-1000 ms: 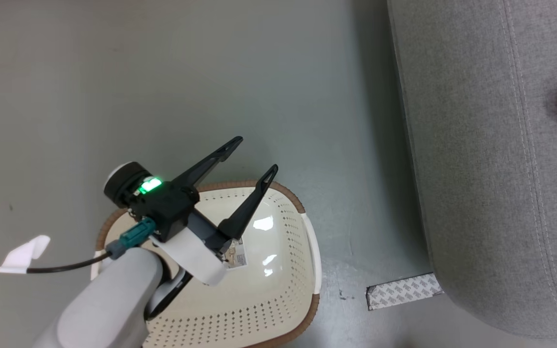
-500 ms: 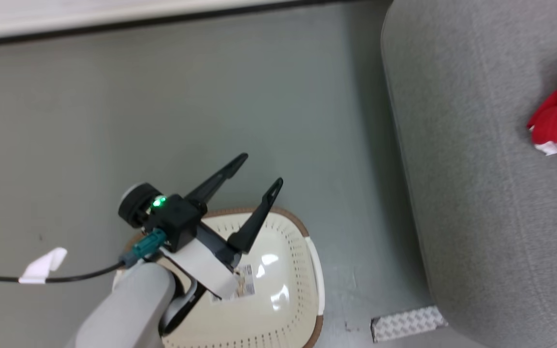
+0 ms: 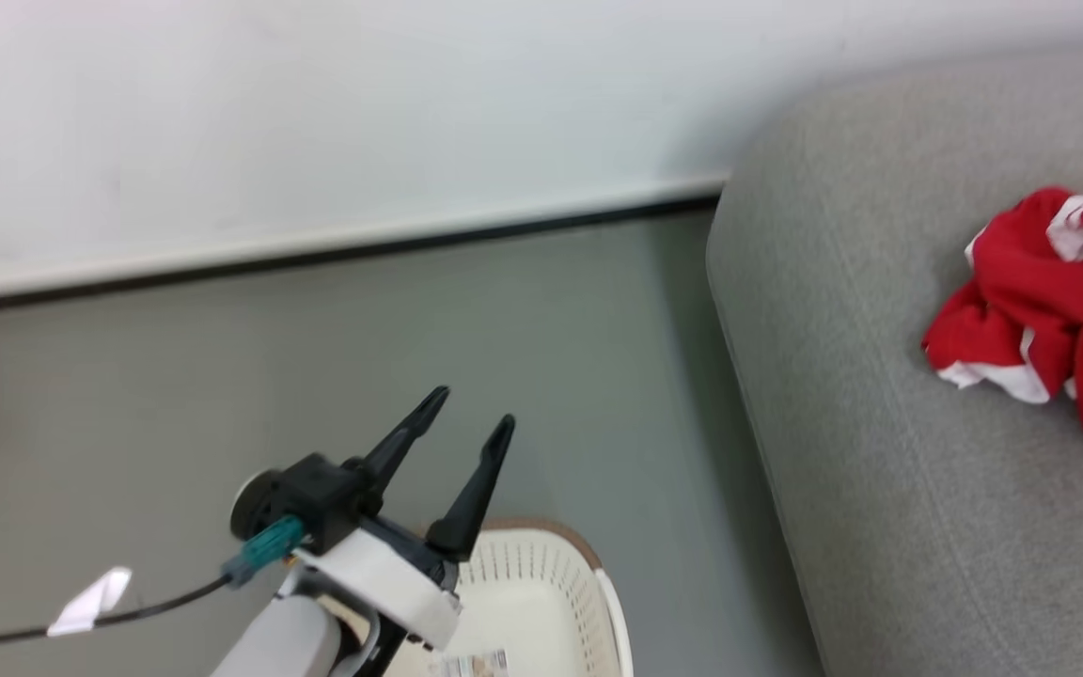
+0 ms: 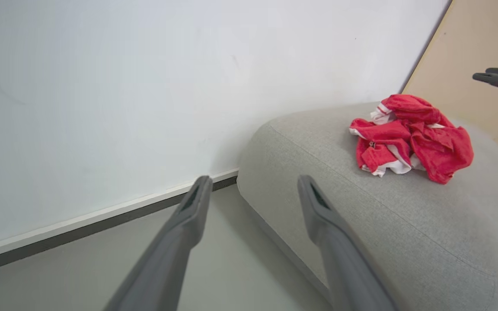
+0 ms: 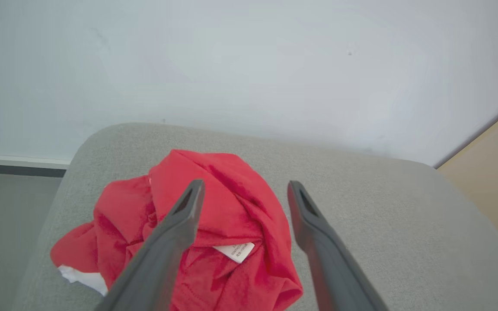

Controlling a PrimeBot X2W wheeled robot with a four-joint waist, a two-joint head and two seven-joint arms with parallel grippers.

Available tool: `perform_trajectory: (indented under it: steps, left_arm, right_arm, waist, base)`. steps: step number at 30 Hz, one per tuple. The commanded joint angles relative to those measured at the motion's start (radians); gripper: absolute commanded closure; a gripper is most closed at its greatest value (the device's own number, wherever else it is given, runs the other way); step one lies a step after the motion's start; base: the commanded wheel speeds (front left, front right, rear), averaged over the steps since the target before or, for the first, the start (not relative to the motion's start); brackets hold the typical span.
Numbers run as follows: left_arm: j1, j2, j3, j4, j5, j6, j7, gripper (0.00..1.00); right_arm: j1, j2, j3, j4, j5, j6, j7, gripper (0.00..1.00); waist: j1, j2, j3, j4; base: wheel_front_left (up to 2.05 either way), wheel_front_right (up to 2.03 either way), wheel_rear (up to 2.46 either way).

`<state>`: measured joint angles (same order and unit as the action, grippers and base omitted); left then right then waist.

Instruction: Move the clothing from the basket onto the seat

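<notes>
lying crumpled on the seat, the clothing rests in front of the right gripper, whose fingers stand wide apart and hold nothing; the left gripper, likewise spread and empty, hangs above the basket.

We see the clothing in bright red with white trim and a white label, against the light grey, coarsely woven seat. The basket is cream-white, peppered with small holes, its rim brown; the floor is dull grey-green, the wall white above a black baseboard strip. Our left gripper shows black fingers, a white cuff and a teal connector.
</notes>
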<state>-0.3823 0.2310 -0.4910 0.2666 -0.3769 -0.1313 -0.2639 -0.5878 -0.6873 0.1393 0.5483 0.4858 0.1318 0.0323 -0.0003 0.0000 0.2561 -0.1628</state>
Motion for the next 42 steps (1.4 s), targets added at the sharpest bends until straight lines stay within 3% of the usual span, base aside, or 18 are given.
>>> perform_trajectory:
  steps: [1,11,21,32,42]
  left_arm:
    - [0.025,-0.007,0.02,-0.001,-0.005,0.003,-0.001,0.0]
    - [0.159,-0.076,0.243,0.007,-0.01,0.008,0.0,0.0]
    - [0.233,-0.103,0.444,-0.016,0.052,0.011,0.0,0.0]
    - [0.302,-0.127,0.543,0.0,0.163,0.028,-0.001,0.0]
    - [0.366,-0.164,0.611,0.017,0.205,0.037,0.0,0.0]
  right_arm:
    - [0.024,-0.002,0.002,-0.017,0.002,-0.002,-0.011,0.0]
    - [0.184,0.125,-0.002,-0.189,0.015,-0.002,-0.098,0.0]
    - [0.339,0.281,-0.033,-0.347,-0.057,-0.002,-0.155,0.0]
    - [0.462,0.419,-0.008,-0.372,-0.11,-0.002,-0.24,0.0]
    - [0.53,0.462,0.035,-0.361,-0.124,-0.002,-0.299,0.0]
  waist:
    - [0.0003,0.0,-0.071,0.017]
    - [0.0003,0.0,-0.189,0.07]
    - [0.0003,0.0,-0.21,0.102]
    - [0.0003,0.0,-0.252,0.099]
    - [0.0003,0.0,-0.279,0.102]
  base:
    - [0.0,0.0,0.0]
    - [0.0,0.0,0.0]
    - [0.0,0.0,0.0]
    - [0.0,0.0,0.0]
    - [0.0,0.0,0.0]
